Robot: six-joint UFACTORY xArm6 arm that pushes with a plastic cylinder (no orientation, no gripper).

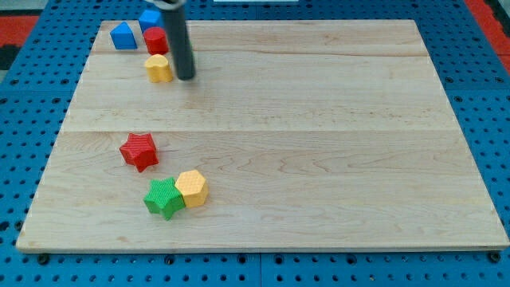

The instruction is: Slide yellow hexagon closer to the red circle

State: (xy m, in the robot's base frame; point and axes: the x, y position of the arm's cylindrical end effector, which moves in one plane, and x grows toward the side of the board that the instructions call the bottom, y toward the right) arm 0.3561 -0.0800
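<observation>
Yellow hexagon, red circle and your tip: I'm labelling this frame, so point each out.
yellow hexagon (192, 188): camera view, its top face.
red circle (155, 37): camera view, its top face.
my tip (186, 77): camera view, rod's very end, just right of the yellow block at the view's top.

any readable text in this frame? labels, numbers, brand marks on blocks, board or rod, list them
None: no words, numbers, labels or signs can be read anywhere in the camera view.
The wooden board shows only grain.
The yellow hexagon, red circle, green star, red star and the other blocks have plain faces.
The rod ending in my tip, just right of a small yellow block, is unmarked.
</observation>
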